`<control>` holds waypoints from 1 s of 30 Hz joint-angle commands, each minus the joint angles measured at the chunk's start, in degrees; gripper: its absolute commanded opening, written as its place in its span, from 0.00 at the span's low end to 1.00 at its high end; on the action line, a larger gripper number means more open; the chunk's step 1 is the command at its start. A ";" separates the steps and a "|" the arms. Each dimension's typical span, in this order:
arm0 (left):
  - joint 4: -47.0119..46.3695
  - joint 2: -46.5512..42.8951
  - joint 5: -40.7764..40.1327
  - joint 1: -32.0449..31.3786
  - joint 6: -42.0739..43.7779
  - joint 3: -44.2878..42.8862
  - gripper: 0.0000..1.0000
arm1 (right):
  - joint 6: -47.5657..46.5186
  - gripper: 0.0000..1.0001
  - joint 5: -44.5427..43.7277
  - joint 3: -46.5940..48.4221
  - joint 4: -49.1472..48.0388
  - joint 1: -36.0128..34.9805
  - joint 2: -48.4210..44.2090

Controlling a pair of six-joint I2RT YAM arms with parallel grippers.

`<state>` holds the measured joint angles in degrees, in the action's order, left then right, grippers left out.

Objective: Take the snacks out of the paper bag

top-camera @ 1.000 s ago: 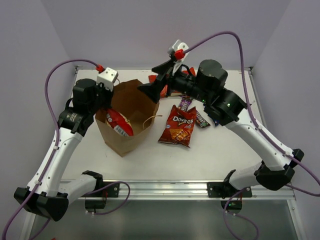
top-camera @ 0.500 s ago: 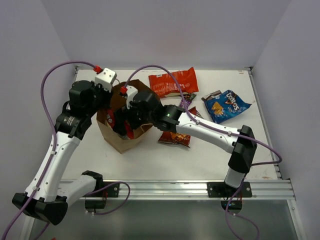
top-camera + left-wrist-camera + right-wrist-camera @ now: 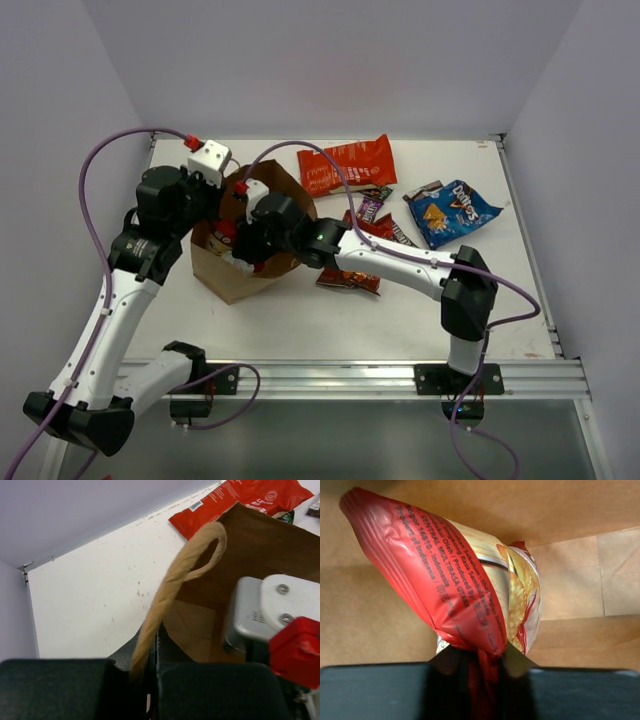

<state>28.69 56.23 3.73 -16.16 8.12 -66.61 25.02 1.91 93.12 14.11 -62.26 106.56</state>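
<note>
The white desk (image 3: 300, 320) carries the paper bag (image 3: 222, 283), standing open on its left part. The left pincer (image 3: 149, 666) is clamped on the bag's twisted handle (image 3: 185, 565). Deep inside the bag, the right pincer (image 3: 479, 661) is closed on one end of the red-white-yellow bag (image 3: 455, 590). A red chip bag (image 3: 347, 163) and a blue Doritos bag (image 3: 452, 210) lie outside.

brown paper bag (image 3: 226, 276), red-yellow packet (image 3: 465, 595), blue Doritos bag (image 3: 452, 212)
</note>
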 commanded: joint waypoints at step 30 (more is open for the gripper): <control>3.66 9.43 -20.34 3.50 -11.90 -4.67 0.00 | -33.80 0.00 -14.91 -0.32 -6.90 27.96 -35.48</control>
<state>30.11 65.45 -15.75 -14.74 -0.75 -69.23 -1.74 -6.26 90.35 14.50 -38.50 67.44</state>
